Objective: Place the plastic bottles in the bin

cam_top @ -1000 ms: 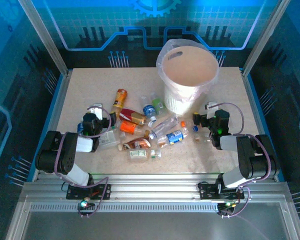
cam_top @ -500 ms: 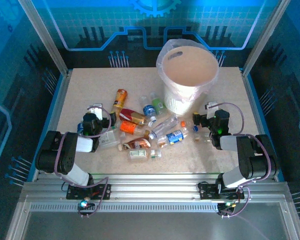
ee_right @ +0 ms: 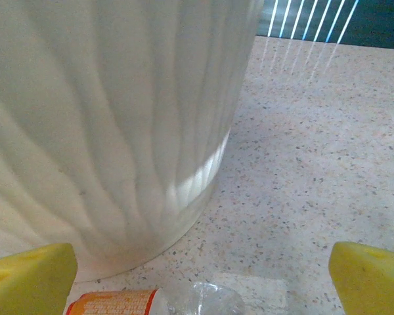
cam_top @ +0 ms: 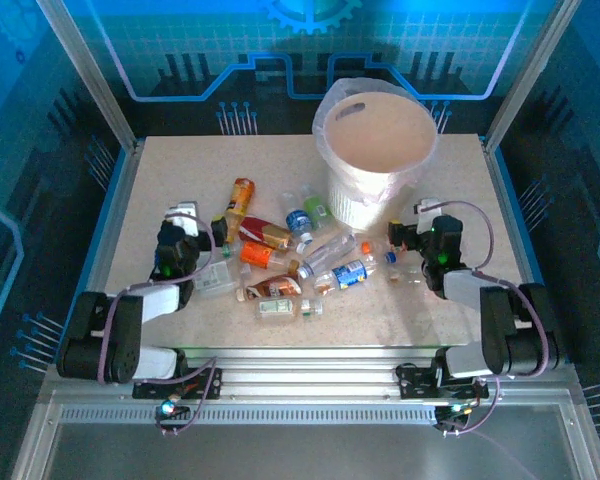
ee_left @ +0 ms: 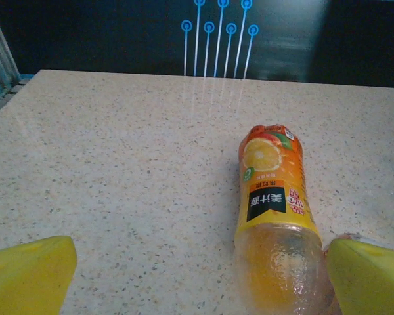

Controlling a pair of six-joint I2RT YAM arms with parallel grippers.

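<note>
Ahead of the left pincer (ee_left: pixel 200 262), whose fingers stand wide apart, an orange-labelled clear plastic juice bottle (ee_left: pixel 274 216) lies on the speckled table (ee_left: pixel 118 164). Its long axis runs near to far, neck end nearest the right-hand finger.

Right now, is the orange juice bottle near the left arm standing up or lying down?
Lying down. The orange juice bottle rests lengthwise on the table, with its label facing up.

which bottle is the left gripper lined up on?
The orange-labelled juice bottle, lying on its side at the pile's far-left edge. Its clear end lies below the yellow fingers of the open left gripper, closer to one finger.
</note>
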